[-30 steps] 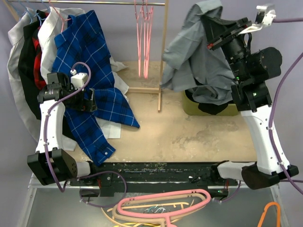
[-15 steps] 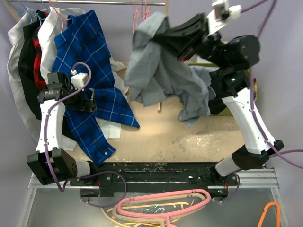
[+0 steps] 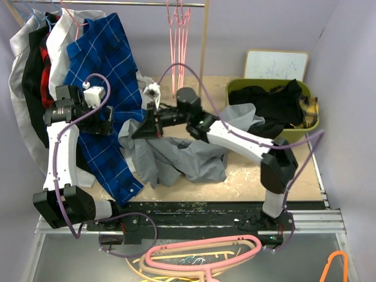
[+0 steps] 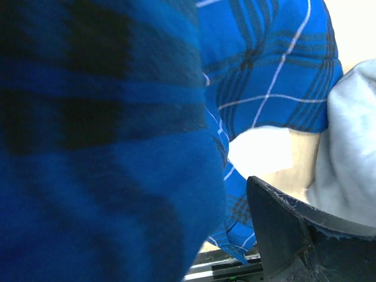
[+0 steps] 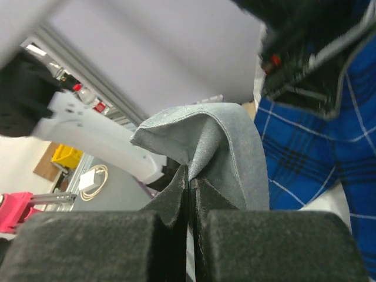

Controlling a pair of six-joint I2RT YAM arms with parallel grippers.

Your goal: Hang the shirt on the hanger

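Shirt (image 3: 176, 160) lay heaped on desk (image 3: 247, 171), one fold pinched in shut right tool (image 3: 143, 130). Bulk trailed behind and below that tool, long axis running back along its arm. Hanger (image 3: 176, 53) hung from rail (image 3: 117, 3), above and beyond right tool, well apart; right tool nearer than left. Left tool (image 3: 107, 120) gaped wide against blue shirt (image 3: 111, 64), apparently empty. Bin (image 3: 234, 89), far behind right tool, held black garment (image 3: 276, 106).

soft matt grey cloth shirt (image 3: 176, 161), rough tabletop (image 3: 244, 176)
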